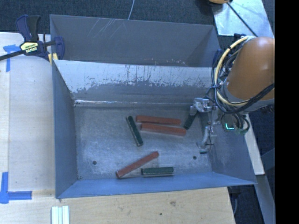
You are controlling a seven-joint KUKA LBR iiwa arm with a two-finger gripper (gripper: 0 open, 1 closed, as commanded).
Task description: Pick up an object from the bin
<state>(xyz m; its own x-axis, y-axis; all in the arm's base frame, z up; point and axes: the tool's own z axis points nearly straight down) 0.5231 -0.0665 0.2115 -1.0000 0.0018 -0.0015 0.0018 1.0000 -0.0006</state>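
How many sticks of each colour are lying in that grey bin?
Reddish-brown bars: 3
Dark green bars: 2
Total: 5
A dark shape beside the tool may be a sixth thing; I cannot tell.

The claw (205,141) hangs as a thin metal part, with its tip pointing down. Up and to the right of it is the wrist with its round orange cover (250,66). Yellow and black cables (218,80) curve between this cover and the claw.
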